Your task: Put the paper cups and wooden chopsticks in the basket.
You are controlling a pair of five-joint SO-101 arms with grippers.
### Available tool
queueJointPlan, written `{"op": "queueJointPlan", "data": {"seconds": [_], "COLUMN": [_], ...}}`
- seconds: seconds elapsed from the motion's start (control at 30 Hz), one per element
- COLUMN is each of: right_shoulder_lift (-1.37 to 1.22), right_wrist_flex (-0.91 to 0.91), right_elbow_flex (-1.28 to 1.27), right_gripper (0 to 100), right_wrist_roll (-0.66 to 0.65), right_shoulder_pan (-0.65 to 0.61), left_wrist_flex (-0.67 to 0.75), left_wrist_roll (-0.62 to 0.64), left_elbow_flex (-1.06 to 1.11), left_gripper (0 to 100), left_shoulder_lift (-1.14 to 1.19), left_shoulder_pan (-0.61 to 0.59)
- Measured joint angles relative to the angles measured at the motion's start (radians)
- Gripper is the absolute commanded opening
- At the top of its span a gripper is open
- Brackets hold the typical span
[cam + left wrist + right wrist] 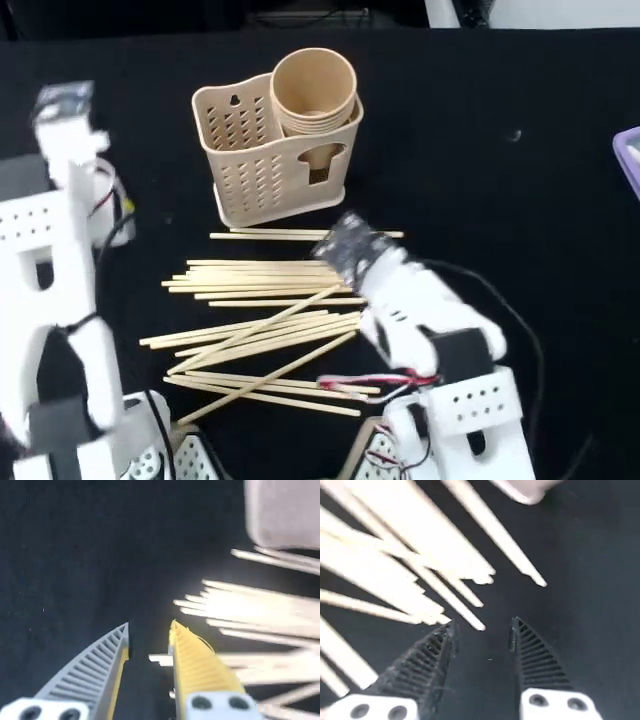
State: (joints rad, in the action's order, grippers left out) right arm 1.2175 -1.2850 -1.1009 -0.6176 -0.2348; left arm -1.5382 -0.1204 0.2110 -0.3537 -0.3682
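Cups point(313, 90) stacked in basket point(255, 165); chopsticks point(265, 300) loose on tabletop point(500, 200). Left gripper point(149, 630) fingers spread; right gripper point(482, 627) fingers spread.

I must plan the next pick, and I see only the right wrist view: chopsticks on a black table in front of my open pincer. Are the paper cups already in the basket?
Observer: Yes. In the high view the paper cups stand stacked in one compartment of the basket.
Operator: And the other compartment, is something in it?
Observer: Nothing sticks out of it. The wooden chopsticks lie in a loose pile on the table in front of the basket.
Operator: What about the other arm?
Observer: In the left wrist view the left pincer is open, over the table, with the chopstick ends just beside it.
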Motion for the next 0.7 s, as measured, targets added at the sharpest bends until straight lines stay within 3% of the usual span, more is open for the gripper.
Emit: {"op": "queueJointPlan", "data": {"seconds": [0.23,0.37,0.53,0.7], "right_shoulder_lift": [-0.252,-0.385,-0.394,-0.431], "right_wrist_flex": [-0.015,-0.023,-0.025,-0.021], "right_elbow_flex": [0.026,0.049,-0.002,-0.031], "right_gripper": [18.1,18.1,18.0,18.0], "right_wrist_roll": [-0.009,-0.011,-0.011,-0.011], "right_shoulder_pan": [-0.253,-0.410,-0.600,-0.643], "left_wrist_flex": [0.476,0.677,0.752,0.760], "left_wrist_roll": [0.149,0.186,0.198,0.281], "left_elbow_flex": [0.569,0.760,0.812,0.813], "left_gripper": [13,13,13,13], "left_shoulder_lift": [-0.207,-0.242,-0.247,-0.247], "left_shoulder_pan": [-0.040,-0.041,-0.092,-0.153]}}
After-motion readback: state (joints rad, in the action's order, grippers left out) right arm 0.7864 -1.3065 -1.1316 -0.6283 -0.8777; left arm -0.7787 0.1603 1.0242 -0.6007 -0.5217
